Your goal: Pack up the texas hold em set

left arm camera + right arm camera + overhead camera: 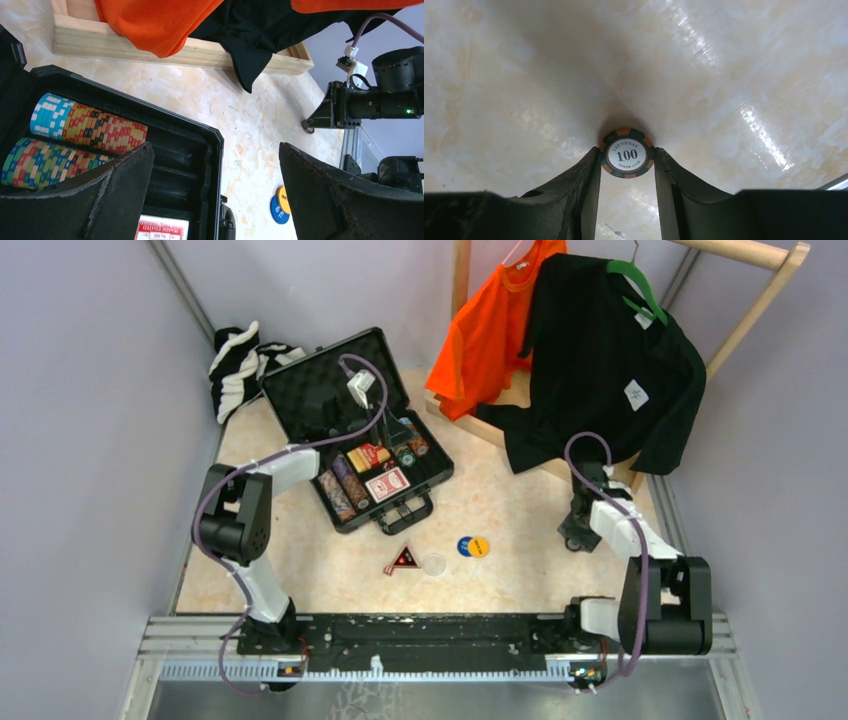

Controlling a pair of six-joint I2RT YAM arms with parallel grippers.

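The briefcase (300,380) is your biggest hazard. It lies open right under the left gripper (216,150), whose jaws are spread wide and hold nothing. If that arm drops carelessly, a finger could clip the rim or plough into the chip rows (90,127) packed just below one finger. The red card deck (387,484) sits in the case close by and could be knocked askew the same way. The triangle (402,559), the blue and yellow discs (473,546) and the clear disc (434,563) lie loose on the table between the two grippers, so a low sweep toward the case would scatter them. Smallest of all is the single poker chip (626,152). The right gripper (576,533) has closed on its rim, with the chip apparently just off the table between the fingertips. That thin edge hold could squirt out as you lift, and the chip may roll away.
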